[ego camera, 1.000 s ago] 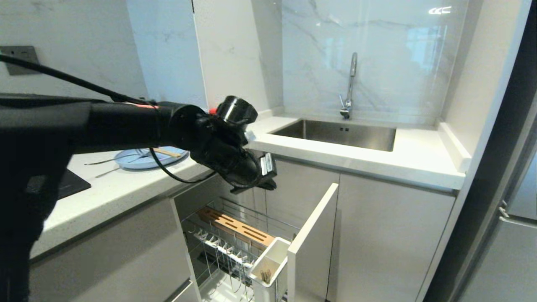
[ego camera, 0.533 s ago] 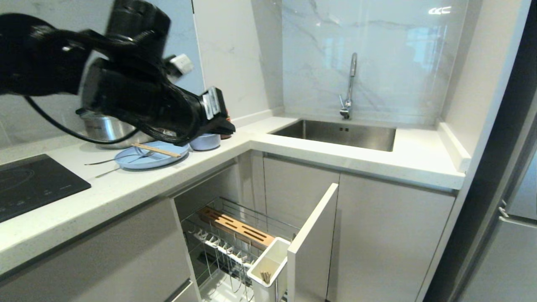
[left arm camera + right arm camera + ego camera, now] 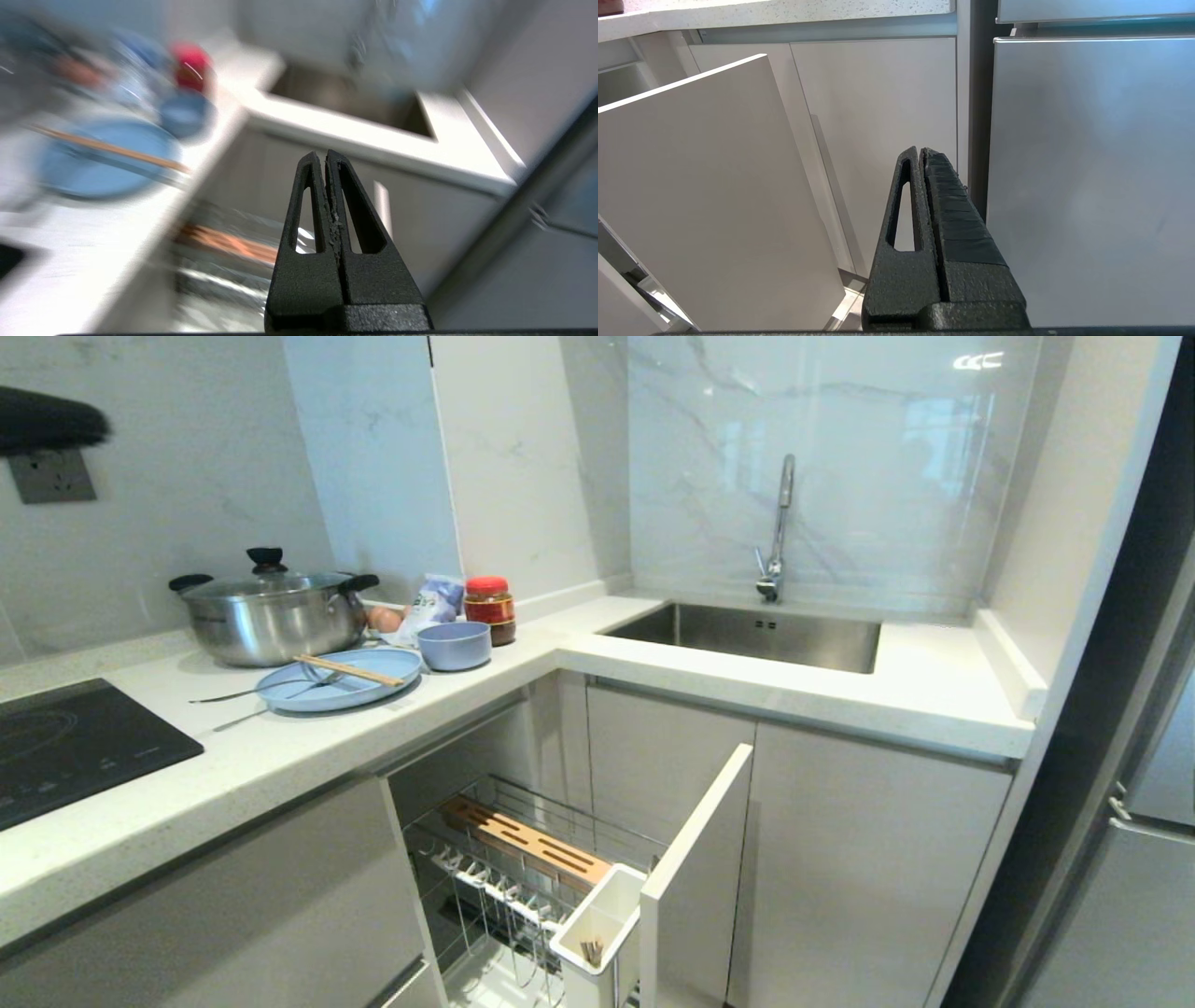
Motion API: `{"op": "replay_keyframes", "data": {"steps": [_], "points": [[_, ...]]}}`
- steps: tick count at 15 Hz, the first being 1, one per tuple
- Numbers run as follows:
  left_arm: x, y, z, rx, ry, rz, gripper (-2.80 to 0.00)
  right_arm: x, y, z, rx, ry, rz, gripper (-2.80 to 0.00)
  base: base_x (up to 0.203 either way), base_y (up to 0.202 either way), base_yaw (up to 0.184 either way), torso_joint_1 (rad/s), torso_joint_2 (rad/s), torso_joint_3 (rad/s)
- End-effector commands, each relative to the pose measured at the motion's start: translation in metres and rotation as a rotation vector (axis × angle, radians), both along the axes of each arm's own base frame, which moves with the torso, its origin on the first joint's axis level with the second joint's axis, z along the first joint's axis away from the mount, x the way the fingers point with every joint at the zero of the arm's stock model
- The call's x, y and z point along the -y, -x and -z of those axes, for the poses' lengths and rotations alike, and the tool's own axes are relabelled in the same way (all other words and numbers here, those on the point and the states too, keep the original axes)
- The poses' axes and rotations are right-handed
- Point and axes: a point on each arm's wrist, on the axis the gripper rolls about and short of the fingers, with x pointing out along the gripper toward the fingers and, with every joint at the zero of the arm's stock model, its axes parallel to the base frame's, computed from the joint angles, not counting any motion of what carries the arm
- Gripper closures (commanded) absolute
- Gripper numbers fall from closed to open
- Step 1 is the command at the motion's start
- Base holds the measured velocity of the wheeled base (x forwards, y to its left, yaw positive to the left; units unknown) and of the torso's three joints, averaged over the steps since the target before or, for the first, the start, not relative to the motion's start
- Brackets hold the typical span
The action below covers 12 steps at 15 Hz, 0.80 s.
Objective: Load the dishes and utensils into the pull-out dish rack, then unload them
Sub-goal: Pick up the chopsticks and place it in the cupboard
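The pale blue plate (image 3: 341,691) lies on the counter with the wooden chopsticks (image 3: 348,670) across it. The fork and spoon (image 3: 233,695) rest at its left edge, and the matching bowl (image 3: 454,645) stands just to its right. Below the counter the pull-out dish rack (image 3: 509,887) stands drawn out, showing its wood strip (image 3: 527,845), white utensil cup (image 3: 597,924) and pale cabinet front (image 3: 695,868). My left gripper (image 3: 325,154) is shut and empty, high above counter and rack; only a dark piece of that arm (image 3: 51,420) shows at the head view's upper left. My right gripper (image 3: 920,150) is shut, parked low by the cabinet front.
A steel pot with glass lid (image 3: 266,611), a red-lidded jar (image 3: 488,607) and a packet (image 3: 429,602) stand behind the dishes. A black hob (image 3: 65,747) is at the left, the steel sink (image 3: 756,635) with its tap at the back. A grey fridge (image 3: 1087,177) flanks the right.
My left arm has swung from in front of the open rack up and to the left, almost out of the head view. Its gripper stayed shut. The dishes have not moved.
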Motion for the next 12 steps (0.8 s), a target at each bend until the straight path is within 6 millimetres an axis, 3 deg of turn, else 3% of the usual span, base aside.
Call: {"op": "replay_keyframes", "data": {"steps": [1, 3, 5, 10, 12], "points": [[-0.025, 0.103, -0.006, 0.246, -0.017, -0.109, 0.0, 0.0, 0.0, 0.0, 0.005, 0.0, 0.0, 0.0, 0.0, 0.0, 0.0, 0.0, 0.0, 0.0], [-0.027, 0.152, 0.014, 0.35, -0.11, -0.133, 0.0, 0.0, 0.0, 0.0, 0.005, 0.0, 0.0, 0.0, 0.0, 0.0, 0.0, 0.0, 0.0, 0.0], [-0.025, 0.175, 0.061, 0.348, -0.233, -0.156, 0.0, 0.0, 0.0, 0.0, 0.005, 0.0, 0.0, 0.0, 0.0, 0.0, 0.0, 0.0, 0.0, 0.0], [-0.026, 0.205, 0.196, 0.289, -0.367, -0.315, 0.0, 0.0, 0.0, 0.0, 0.005, 0.0, 0.0, 0.0, 0.0, 0.0, 0.0, 0.0, 0.0, 0.0], [-0.026, 0.197, 0.235, 0.233, -0.313, -0.335, 0.0, 0.0, 0.0, 0.0, 0.005, 0.0, 0.0, 0.0, 0.0, 0.0, 0.0, 0.0, 0.0, 0.0]]}}
